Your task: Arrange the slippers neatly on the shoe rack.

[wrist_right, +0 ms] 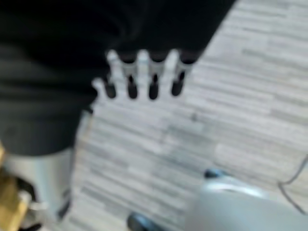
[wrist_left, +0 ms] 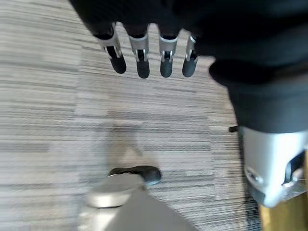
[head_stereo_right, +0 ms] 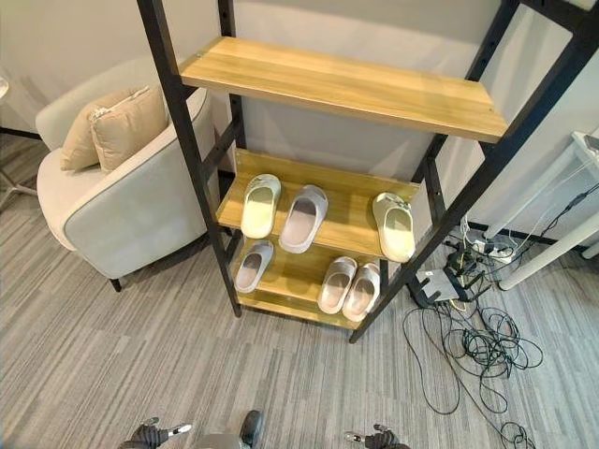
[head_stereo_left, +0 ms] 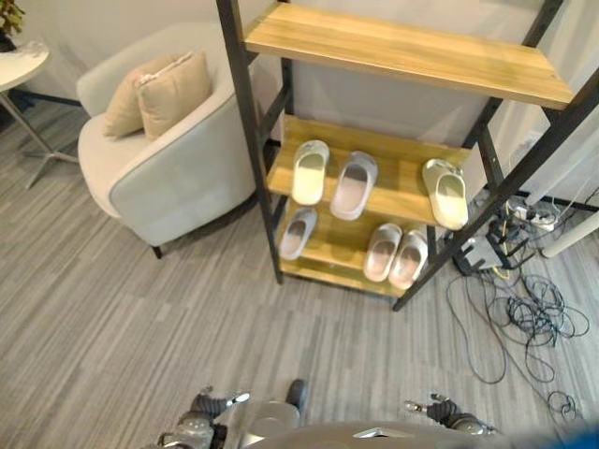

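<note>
Shoe rack [head_stereo_right: 187,159] stood ahead on the floor [head_stereo_right: 112,374], against the wall. Middle shelf [head_stereo_right: 351,201] carried three slippers: two [head_stereo_right: 260,206] [head_stereo_right: 303,218] side by side at left, one [head_stereo_right: 395,226] well apart at right. Bottom shelf [head_stereo_right: 295,271] carried one slipper [head_stereo_right: 252,267] at left and a touching pair [head_stereo_right: 349,285] at right. Armchair [head_stereo_right: 122,210] with two cushions [head_stereo_right: 112,126] sat left of the rack; cables [head_stereo_right: 477,346] lay to its right.

Left hand [wrist_left: 144,53] hangs relaxed above grey floor [wrist_left: 43,96].
</note>
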### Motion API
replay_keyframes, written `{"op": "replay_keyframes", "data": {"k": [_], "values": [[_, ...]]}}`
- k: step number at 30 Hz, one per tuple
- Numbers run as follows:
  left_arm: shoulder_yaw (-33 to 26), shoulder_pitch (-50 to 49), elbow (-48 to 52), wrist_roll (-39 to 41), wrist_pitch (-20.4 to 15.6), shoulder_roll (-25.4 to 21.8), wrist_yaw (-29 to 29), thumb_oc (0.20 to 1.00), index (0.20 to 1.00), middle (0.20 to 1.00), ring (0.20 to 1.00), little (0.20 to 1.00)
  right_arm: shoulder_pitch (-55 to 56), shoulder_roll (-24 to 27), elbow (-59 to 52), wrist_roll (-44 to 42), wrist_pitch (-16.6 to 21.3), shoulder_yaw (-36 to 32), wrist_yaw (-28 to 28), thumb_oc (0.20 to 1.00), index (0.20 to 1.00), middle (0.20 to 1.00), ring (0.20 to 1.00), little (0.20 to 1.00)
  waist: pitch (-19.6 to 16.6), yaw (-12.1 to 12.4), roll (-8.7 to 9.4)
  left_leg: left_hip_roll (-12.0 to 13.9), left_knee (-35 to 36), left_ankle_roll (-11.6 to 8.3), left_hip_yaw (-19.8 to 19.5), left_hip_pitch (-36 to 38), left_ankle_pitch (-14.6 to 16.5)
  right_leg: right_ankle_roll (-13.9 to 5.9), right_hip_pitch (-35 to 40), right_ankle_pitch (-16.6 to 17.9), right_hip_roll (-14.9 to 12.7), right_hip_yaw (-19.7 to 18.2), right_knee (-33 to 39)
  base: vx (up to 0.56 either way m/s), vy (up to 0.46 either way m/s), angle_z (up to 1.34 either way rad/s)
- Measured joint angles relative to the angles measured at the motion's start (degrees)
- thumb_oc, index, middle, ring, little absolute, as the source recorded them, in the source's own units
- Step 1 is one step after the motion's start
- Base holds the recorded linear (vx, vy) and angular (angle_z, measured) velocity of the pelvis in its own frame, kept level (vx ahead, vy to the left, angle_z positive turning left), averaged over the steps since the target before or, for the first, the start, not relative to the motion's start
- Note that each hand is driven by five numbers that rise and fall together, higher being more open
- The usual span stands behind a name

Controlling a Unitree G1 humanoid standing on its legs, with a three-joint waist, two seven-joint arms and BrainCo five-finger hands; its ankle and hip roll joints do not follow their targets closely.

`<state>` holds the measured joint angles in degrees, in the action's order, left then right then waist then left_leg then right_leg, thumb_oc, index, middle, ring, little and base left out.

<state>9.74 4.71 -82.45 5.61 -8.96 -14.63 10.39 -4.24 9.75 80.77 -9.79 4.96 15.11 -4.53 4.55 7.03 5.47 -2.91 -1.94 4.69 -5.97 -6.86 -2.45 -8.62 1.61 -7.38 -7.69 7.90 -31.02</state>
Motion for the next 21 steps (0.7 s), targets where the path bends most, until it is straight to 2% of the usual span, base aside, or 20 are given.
{"op": "replay_keyframes", "data": {"k": [1, 2, 3, 4, 5, 6, 7, 9, 10, 11, 12, 13, 14, 15, 18, 21], "values": [[0.9, -0.1, 0.1, 0.0, 0.0, -0.3, 0.0, 1.000, 1.000, 1.000, 1.000, 1.000, 0.7, -0.1, -0.1, 0.0, -0.1, 0.0, 0.0, 1.000, 1.000, 1.000, 1.000, 1.000, 0.0, -0.2, 0.23, -0.5, -0.3, 0.63, -1.3, 0.5, 0.6, 0.48, -1.8, -0.1, -0.7, -0.1, -3.6, 0.25, 0.096, 0.64], [2.5, 0.4, 0.2, -0.1, 0.2, -0.6, 0.2, 1.000, 1.000, 1.000, 1.000, 1.000, 1.9, -0.2, -1.4, 0.0, 0.0, 0.1, -0.1, 1.000, 1.000, 1.000, 1.000, 1.000, 0.3, -0.7, 0.62, -1.1, -0.1, 1.92, -4.1, 1.7, 1.0, 2.84, -3.3, -2.6, -0.9, -0.9, -5.9, 0.16, 0.005, 0.61], [2.6, 0.4, 0.2, -0.2, 0.1, -0.6, 0.2, 1.000, 1.000, 1.000, 1.000, 1.000, 1.7, -0.2, -1.7, 0.0, 0.1, 0.3, -0.1, 1.000, 1.000, 1.000, 1.000, 1.000, 0.5, -1.1, 0.38, -1.0, 0.0, 2.06, -4.5, 2.0, 0.8, 2.77, -3.5, -2.9, -1.1, -0.9, -4.7, 0.15, -0.034, 0.51], [3.5, 0.8, 0.3, -0.4, 0.1, -0.5, 0.3, 1.000, 1.000, 1.000, 1.000, 1.000, 1.7, -0.2, -2.5, 0.0, 0.1, 0.8, -0.1, 1.000, 1.000, 1.000, 1.000, 1.000, 0.4, -1.2, 0.12, -1.1, 0.3, 2.10, -5.3, 2.5, 0.9, 2.29, -4.0, -3.2, -2.0, -0.9, -1.2, 0.09, -0.071, 0.46], [3.4, 0.8, 0.4, -0.6, -0.1, -0.4, 0.4, 1.000, 1.000, 1.000, 1.000, 1.000, 1.8, -0.3, -2.8, 0.0, 0.4, 1.3, -0.1, 1.000, 1.000, 1.000, 1.000, 1.000, 0.6, -1.7, -0.38, -1.1, 0.7, 1.77, -5.8, 2.9, 0.7, 1.82, -4.1, -3.3, -3.3, -1.0, 8.1, 0.12, -0.098, 0.47], [3.6, 1.5, 0.5, -0.6, -0.2, -0.2, 0.5, 1.000, 1.000, 1.000, 1.000, 1.000, 1.5, -0.3, -2.8, 0.0, 0.4, 1.4, -0.1, 1.000, 1.000, 1.000, 1.000, 1.000, 0.9, -1.9, -0.77, -1.3, 0.8, 1.58, -7.1, 3.3, 0.8, 1.53, -5.0, -2.6, -3.9, -1.1, 12.8, 0.11, -0.119, 0.42], [3.6, 2.2, 0.5, -0.6, -0.3, 0.0, 0.8, 1.000, 1.000, 1.000, 1.000, 1.000, 1.3, -0.2, -2.7, 0.0, 0.4, 1.4, -0.1, 1.000, 1.000, 1.000, 1.000, 1.000, 1.3, -1.7, -1.27, -1.1, 1.3, 1.51, -7.4, 4.0, 0.9, 1.26, -5.8, -1.3, -4.2, -1.4, 16.4, 0.07, -0.108, 0.29], [3.5, 2.3, 0.4, -0.6, -0.4, 0.5, 0.9, 1.000, 1.000, 1.000, 1.000, 1.000, 1.1, 0.1, -2.9, 0.0, 0.5, 1.6, -0.2, 1.000, 1.000, 1.000, 1.000, 1.000, 1.5, -2.8, -1.72, -1.1, 1.8, 0.72, -8.9, 4.7, 0.8, 0.11, -5.6, 2.2, -3.9, -3.0, 25.0, 0.03, -0.096, 0.38], [3.6, 2.2, 0.3, -0.6, -0.4, 0.4, 0.9, 1.000, 1.000, 1.000, 1.000, 1.000, 1.1, 0.1, -3.2, 0.0, 0.4, 1.7, -0.2, 1.000, 1.000, 1.000, 1.000, 1.000, 1.7, -3.3, -1.73, -1.2, 2.0, 0.48, -9.8, 5.0, 0.7, -0.03, -5.6, 3.5, -3.9, -3.3, 27.1, 0.04, -0.174, 0.83], [3.6, 2.0, 0.4, -0.6, -0.4, -0.2, 0.9, 1.000, 1.000, 1.000, 1.000, 1.000, 2.0, -0.5, -3.3, 0.0, 0.4, 1.7, -0.2, 1.000, 1.000, 1.000, 1.000, 1.000, 1.7, -3.3, 0.14, -2.4, 2.0, -0.61, -11.0, 5.7, 1.4, 1.33, -5.7, 7.1, -4.9, -3.5, 28.9, 0.06, -0.180, 0.84], [3.6, 0.9, 1.6, -0.7, -0.3, -0.5, 0.9, 1.000, 1.000, 1.000, 1.000, 1.000, 2.0, -1.1, -3.1, 0.0, 0.2, 1.8, -0.2, 1.000, 1.000, 1.000, 1.000, 1.000, 1.2, -2.6, 2.06, -2.9, 2.6, -1.96, -12.5, 6.6, 2.5, 1.06, -4.2, 9.6, -5.4, -3.7, 30.0, 0.09, -0.236, 0.84], [3.6, 0.4, 2.0, -0.7, -0.4, -0.4, 0.9, 1.000, 1.000, 1.000, 1.000, 1.000, 2.2, -1.1, -3.3, 0.0, 0.2, 1.8, -0.2, 1.000, 1.000, 1.000, 1.000, 1.000, 1.0, -2.8, 1.76, -2.1, 2.3, -2.91, -13.2, 6.8, 3.0, 1.64, -2.8, 9.5, -4.3, -2.9, 31.4, 0.08, -0.204, 0.52], [3.6, -0.6, 3.0, -0.8, -0.5, 0.5, 0.7, 1.000, 1.000, 1.000, 1.000, 1.000, 2.3, -0.6, -3.3, 0.2, 0.3, 1.9, -0.1, 1.000, 1.000, 1.000, 1.000, 1.000, 0.9, -1.9, 0.97, 0.0, 1.2, -4.66, -13.7, 6.6, 3.7, 2.66, -0.9, 10.0, -2.2, -1.1, 33.7, 0.05, -0.156, 0.41], [3.6, -1.3, 3.0, -0.7, -0.4, 0.9, 0.5, 1.000, 1.000, 1.000, 1.000, 1.000, 2.3, -0.2, -3.3, 1.1, 0.4, 2.2, -0.1, 1.000, 1.000, 1.000, 1.000, 1.000, 0.5, -1.4, 0.35, 0.9, 0.9, -5.43, -14.2, 6.5, 4.2, 3.17, -0.1, 10.2, -1.1, -0.5, 34.8, 0.03, -0.153, 0.26], [3.6, -2.0, 3.2, -0.7, -0.4, 1.7, -0.5, 1.000, 1.000, 1.000, 1.000, 1.000, 1.8, 1.5, -3.5, 2.3, 0.3, 2.5, 0.0, 1.000, 1.000, 1.000, 1.000, 1.000, -0.3, -1.2, -0.87, 2.9, -0.1, -6.85, -15.5, 5.9, 4.8, 4.61, 1.5, 10.0, 1.1, 2.3, 36.1, -0.01, -0.134, 0.34], [3.6, -2.3, 4.3, -0.7, -0.5, 2.3, -1.0, 1.000, 1.000, 1.000, 1.000, 1.000, 1.5, 2.4, -4.5, 2.3, 0.4, 2.6, 0.3, 1.000, 1.000, 1.000, 1.000, 1.000, -0.5, -1.1, -1.16, 3.8, -0.3, -7.83, -15.7, 6.0, 4.8, 5.41, 2.3, 9.4, 2.2, 3.7, 36.1, -0.01, -0.126, 0.27]]}}
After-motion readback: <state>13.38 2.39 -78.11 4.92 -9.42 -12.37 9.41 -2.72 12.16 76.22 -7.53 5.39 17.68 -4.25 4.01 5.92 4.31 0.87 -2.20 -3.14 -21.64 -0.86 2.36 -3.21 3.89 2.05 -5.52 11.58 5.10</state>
